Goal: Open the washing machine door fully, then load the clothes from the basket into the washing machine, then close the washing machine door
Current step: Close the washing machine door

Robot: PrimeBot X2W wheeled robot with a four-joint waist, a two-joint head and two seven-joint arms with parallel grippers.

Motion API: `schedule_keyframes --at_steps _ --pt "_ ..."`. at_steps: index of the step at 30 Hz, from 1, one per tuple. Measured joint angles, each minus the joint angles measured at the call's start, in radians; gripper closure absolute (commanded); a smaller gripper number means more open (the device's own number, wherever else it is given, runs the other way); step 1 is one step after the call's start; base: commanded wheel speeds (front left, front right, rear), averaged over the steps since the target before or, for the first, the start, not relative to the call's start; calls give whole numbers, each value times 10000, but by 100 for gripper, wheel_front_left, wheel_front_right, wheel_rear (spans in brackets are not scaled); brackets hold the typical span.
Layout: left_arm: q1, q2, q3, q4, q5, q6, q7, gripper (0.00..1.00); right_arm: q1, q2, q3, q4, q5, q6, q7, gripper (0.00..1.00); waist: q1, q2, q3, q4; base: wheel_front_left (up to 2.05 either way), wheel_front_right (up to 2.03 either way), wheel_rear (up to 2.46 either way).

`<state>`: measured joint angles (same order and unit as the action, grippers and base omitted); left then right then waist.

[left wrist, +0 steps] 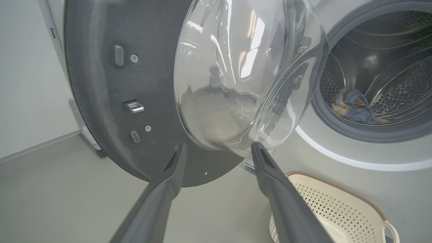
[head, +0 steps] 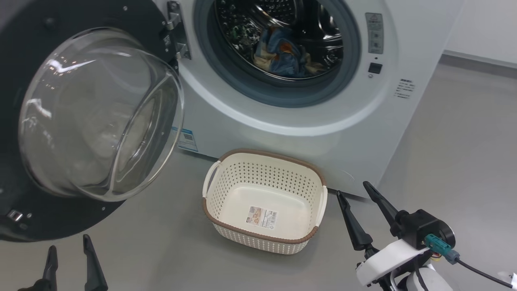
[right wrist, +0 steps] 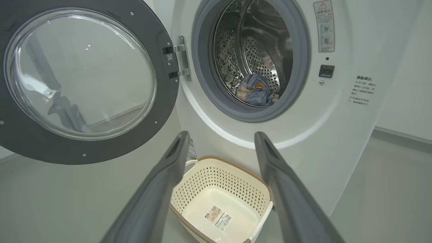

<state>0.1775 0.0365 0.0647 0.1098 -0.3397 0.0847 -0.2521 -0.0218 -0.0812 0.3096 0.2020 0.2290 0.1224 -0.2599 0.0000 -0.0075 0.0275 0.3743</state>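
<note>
The washing machine (head: 323, 133) stands with its door (head: 101, 113) swung wide to the left, its domed glass facing me. The clothes (head: 282, 54), a blue and cream bundle, lie at the bottom of the steel drum (right wrist: 256, 91). On the floor before the machine, the cream basket (head: 264, 200) holds nothing but its barcode sticker. My left gripper (head: 68, 252) is open at the lower left, below the door (left wrist: 141, 101). My right gripper (head: 357, 194) is open to the right of the basket (right wrist: 219, 199), with nothing between its fingers.
Grey floor (head: 464, 153) stretches to the right of the machine up to a white wall (head: 484, 28). The open door takes up the space on the left, hanging well above the floor. A black cable (head: 480, 273) trails from my right wrist.
</note>
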Motion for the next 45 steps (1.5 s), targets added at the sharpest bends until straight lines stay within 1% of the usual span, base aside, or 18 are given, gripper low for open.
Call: schedule_keyframes --at_steps 4,8,14,19,31,32,33,34,40,42,44,45 --pt "0 0 -199 -13 -109 52 0 0 -167 -144 -117 -2 -2 0 0 0 0 0 40 561 0 0 0" --pt "0 2 -54 -155 -215 88 0 0 -327 -161 111 107 0 0 0 0 0 0 88 1076 0 0 0" --pt "72 2 42 -215 -232 142 0 0 -495 -159 328 201 44 2 0 0 0 0 158 1581 0 0 0" --pt "85 2 98 -284 -268 173 0 0 -557 -167 424 290 100 2 0 0 0 0 204 1724 -7 -7 -7" --pt "121 2 146 -458 -481 263 0 0 -732 -224 525 372 247 2 0 0 0 0 166 1733 -12 -12 -12" --pt "122 2 148 -466 -577 263 0 13 -732 -226 527 376 249 2 0 0 0 0 162 1731 -10 -10 -10" --pt "122 2 150 -470 -637 265 0 64 -732 -234 527 378 253 2 0 0 0 0 159 1728 -9 -9 -9" --pt "123 2 153 -470 -681 268 0 100 -733 -242 527 382 259 2 0 0 0 0 156 1726 -7 -7 -7" --pt "128 2 353 -541 -1058 274 0 100 -734 -238 525 393 270 2 0 0 0 0 147 1721 -2 -2 -2" --pt "127 0 579 -570 -1724 276 0 100 -734 -234 523 399 311 2 0 0 0 0 145 1723 0 0 0" --pt "112 -2 915 -612 -2947 303 0 100 -734 -230 514 403 334 2 0 0 0 0 143 1727 -5 -5 -5" --pt "106 -2 1114 -642 -3367 305 0 100 -734 -230 508 405 334 2 0 0 0 0 143 1731 -5 -5 -5"
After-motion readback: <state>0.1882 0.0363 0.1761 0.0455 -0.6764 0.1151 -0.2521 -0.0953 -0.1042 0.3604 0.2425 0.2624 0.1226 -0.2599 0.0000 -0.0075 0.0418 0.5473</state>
